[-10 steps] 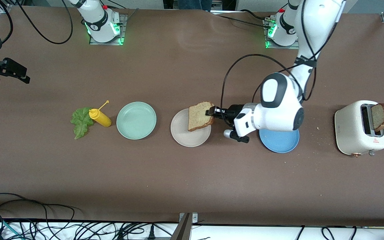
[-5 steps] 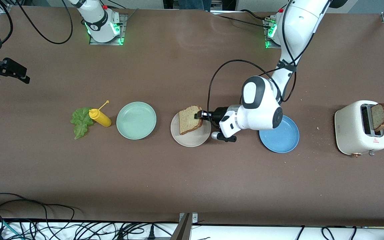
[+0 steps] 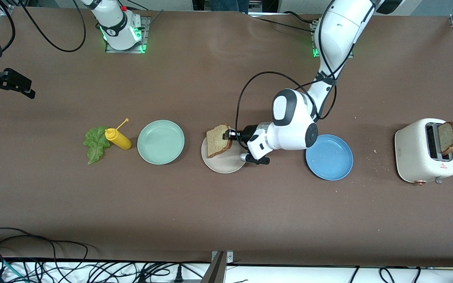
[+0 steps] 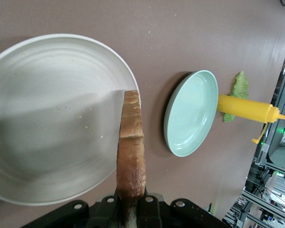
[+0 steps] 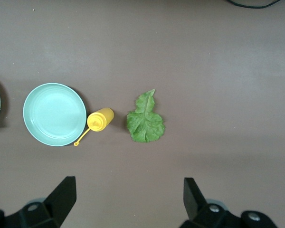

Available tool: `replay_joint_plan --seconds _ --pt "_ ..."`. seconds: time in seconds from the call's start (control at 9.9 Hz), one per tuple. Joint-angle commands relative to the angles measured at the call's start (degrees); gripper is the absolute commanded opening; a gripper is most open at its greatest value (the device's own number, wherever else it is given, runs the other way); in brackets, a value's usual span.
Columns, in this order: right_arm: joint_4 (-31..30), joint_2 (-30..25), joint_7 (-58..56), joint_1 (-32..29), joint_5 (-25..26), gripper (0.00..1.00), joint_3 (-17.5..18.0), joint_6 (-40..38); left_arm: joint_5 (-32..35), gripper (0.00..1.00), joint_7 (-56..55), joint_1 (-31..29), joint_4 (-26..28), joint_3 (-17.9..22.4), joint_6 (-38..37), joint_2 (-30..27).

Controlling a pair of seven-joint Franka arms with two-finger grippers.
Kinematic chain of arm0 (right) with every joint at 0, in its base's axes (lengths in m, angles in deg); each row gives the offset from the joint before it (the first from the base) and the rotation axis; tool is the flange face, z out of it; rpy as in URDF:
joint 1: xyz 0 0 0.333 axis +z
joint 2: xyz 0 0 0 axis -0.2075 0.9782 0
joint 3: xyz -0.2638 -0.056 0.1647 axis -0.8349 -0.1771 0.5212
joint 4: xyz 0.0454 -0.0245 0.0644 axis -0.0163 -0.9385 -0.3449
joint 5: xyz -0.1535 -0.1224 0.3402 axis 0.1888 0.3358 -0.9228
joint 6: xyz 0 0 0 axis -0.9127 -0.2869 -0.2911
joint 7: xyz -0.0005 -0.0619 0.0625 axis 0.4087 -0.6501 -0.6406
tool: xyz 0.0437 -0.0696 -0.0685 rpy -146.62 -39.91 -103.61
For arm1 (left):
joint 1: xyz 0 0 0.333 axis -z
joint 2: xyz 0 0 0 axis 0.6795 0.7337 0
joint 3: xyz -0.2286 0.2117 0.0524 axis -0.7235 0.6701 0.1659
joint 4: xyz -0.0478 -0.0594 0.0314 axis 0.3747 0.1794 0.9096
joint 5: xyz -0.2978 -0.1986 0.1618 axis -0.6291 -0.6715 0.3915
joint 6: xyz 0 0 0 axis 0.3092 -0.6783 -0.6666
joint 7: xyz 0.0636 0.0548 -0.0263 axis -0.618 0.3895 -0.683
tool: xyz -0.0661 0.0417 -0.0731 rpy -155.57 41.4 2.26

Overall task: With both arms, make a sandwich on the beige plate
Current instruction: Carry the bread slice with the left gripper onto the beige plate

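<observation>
My left gripper (image 3: 229, 135) is shut on one edge of a tan bread slice (image 3: 218, 140) and holds it tilted over the beige plate (image 3: 226, 164). In the left wrist view the slice (image 4: 131, 147) shows crust-on between the jaws of the left gripper (image 4: 131, 202), above the plate's rim (image 4: 47, 118). I cannot tell whether the slice touches the plate. A second bread slice (image 3: 448, 137) stands in the toaster (image 3: 423, 153). The green lettuce leaf (image 3: 94, 143) lies on the table toward the right arm's end. My right gripper (image 5: 128, 186) is open and empty, high over the lettuce (image 5: 145, 122), and waits.
A yellow squeeze bottle (image 3: 118, 138) lies beside the lettuce, then the mint green plate (image 3: 161, 142). The blue plate (image 3: 329, 157) sits between the beige plate and the toaster, partly under the left arm. Cables run along the table's edge nearest the front camera.
My left gripper has carried the bread slice from the blue plate's side toward the right arm's end and lower, so it now hangs over the beige plate. The right arm has not moved.
</observation>
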State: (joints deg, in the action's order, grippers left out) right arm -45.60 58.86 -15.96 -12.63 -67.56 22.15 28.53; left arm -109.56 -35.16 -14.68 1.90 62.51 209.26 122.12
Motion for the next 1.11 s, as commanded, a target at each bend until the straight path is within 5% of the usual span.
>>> replay_joint_plan --seconds 0.0,0.1,0.2,0.3,0.4,0.5,1.01 --pt "0.4 -0.4 -0.5 -0.3 -0.4 1.0 0.3 -0.2 -1.6 0.0 0.0 1.4 -0.6 0.7 2.2 1.5" --pt "0.5 -0.4 -0.5 -0.3 -0.4 1.0 0.3 -0.2 -1.3 0.0 0.2 1.4 -0.7 0.7 2.2 1.7" --pt "0.4 -0.4 -0.5 -0.3 -0.4 1.0 0.3 -0.2 -1.1 0.18 0.7 1.3 -0.9 0.7 2.2 2.3" --pt "0.4 -0.4 -0.5 -0.3 -0.5 1.0 0.3 -0.2 -1.1 0.63 0.7 1.2 -1.0 0.9 2.2 2.7" --pt "0.4 -0.4 -0.5 -0.3 -0.5 1.0 0.3 -0.2 -1.0 0.91 0.7 1.2 -1.0 1.2 2.2 2.7" --pt "0.4 -0.4 -0.5 -0.3 -0.5 1.0 0.3 -0.2 -1.0 1.0 0.5 1.0 -0.9 1.3 2.2 2.6" --pt "0.4 -0.4 -0.5 -0.3 -0.5 1.0 0.2 -0.4 8.2 1.0 0.0 -1.4 -0.8 2.0 1.6 1.5"
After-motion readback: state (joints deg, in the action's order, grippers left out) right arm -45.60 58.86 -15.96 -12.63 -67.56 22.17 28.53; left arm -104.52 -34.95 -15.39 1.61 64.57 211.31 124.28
